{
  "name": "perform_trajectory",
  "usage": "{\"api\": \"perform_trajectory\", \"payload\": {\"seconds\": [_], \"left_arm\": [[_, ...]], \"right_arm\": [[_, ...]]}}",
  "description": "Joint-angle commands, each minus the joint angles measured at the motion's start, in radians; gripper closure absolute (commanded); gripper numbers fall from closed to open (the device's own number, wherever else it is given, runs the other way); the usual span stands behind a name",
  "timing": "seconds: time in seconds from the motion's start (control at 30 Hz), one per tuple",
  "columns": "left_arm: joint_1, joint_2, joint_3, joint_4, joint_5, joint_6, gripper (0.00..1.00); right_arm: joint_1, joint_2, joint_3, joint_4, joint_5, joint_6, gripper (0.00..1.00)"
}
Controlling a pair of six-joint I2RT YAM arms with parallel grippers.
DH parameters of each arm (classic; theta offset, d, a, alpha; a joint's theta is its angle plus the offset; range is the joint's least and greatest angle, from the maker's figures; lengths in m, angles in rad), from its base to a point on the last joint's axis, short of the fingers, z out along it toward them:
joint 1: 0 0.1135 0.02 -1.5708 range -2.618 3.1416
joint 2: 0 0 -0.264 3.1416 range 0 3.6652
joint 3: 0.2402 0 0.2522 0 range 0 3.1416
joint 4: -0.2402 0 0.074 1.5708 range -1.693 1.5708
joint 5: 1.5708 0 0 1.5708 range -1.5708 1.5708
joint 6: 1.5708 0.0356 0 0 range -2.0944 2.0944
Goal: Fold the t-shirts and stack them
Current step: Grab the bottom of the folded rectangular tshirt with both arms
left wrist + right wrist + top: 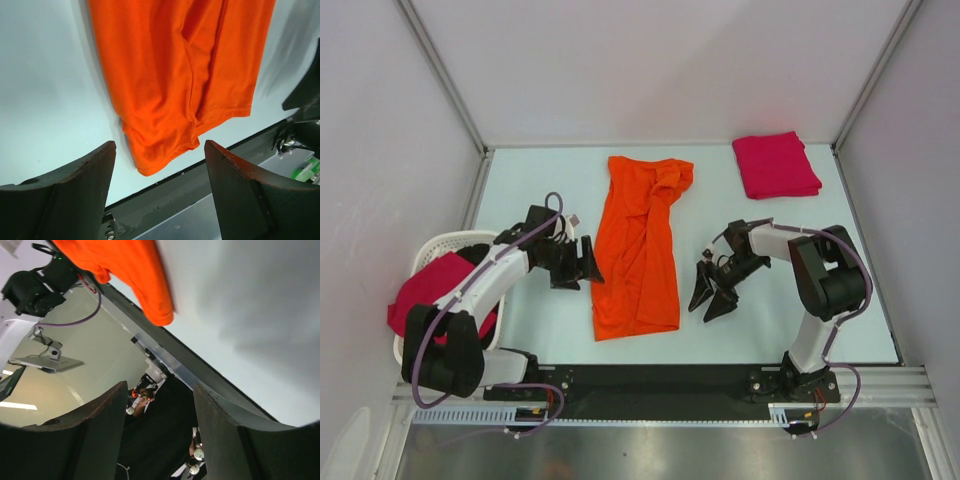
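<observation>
We see orange t-shirt [638,250] lying mid-frame, top end bunched, hard to read; left gripper [578,268] just left of it, right gripper [711,298] to its right, both spread, empty; folded pink shirt [776,165] upper right; second pink shirt [420,290] in basket [432,245] at left, half hidden by left arm [485,285]

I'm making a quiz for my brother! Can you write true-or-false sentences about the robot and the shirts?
1. The orange t-shirt lies between the left hand and the right hand. True.
2. The left hand is gripping the orange t-shirt. False: it is open, with nothing between its fingers.
3. A folded pink t-shirt lies at the far right corner of the table. True.
4. The white basket is empty. False: pink cloth sits in it.
</observation>
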Motion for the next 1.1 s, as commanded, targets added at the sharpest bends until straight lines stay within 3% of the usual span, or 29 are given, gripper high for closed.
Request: {"api": "perform_trajectory", "payload": {"seconds": [0.0, 0.27, 0.5, 0.57, 0.67, 0.7, 0.77, 0.8, 1.07], "left_arm": [[0.001, -0.012, 0.051, 0.031, 0.068, 0.022, 0.22], [0.001, -0.006, 0.103, 0.054, 0.085, -0.020, 0.22], [0.001, -0.024, 0.135, 0.055, 0.088, -0.037, 0.22], [0.001, -0.032, 0.135, 0.054, 0.088, -0.043, 0.22], [0.001, -0.039, 0.135, 0.054, 0.086, -0.055, 0.21], [0.001, -0.042, 0.137, 0.057, 0.086, -0.058, 0.21], [0.001, -0.042, 0.142, 0.057, 0.083, -0.069, 0.22], [0.001, -0.041, 0.149, 0.057, 0.086, -0.072, 0.21], [0.001, -0.007, 0.195, 0.069, 0.094, -0.089, 0.22]], "right_arm": [[0.045, 0.043, -0.003, 0.066, 0.027, 0.021, 0.38], [0.186, 0.165, 0.029, 0.181, 0.075, 0.092, 0.36], [0.260, 0.262, 0.121, 0.154, 0.147, 0.084, 0.38], [0.269, 0.294, 0.138, 0.140, 0.147, 0.066, 0.46], [0.284, 0.325, 0.154, 0.112, 0.150, 0.051, 0.70], [0.287, 0.329, 0.154, 0.100, 0.150, 0.048, 0.85], [0.292, 0.334, 0.151, 0.082, 0.151, 0.032, 0.97], [0.296, 0.331, 0.149, 0.062, 0.154, 0.026, 1.00], [0.301, 0.277, 0.108, -0.038, 0.191, -0.011, 1.00]]}}
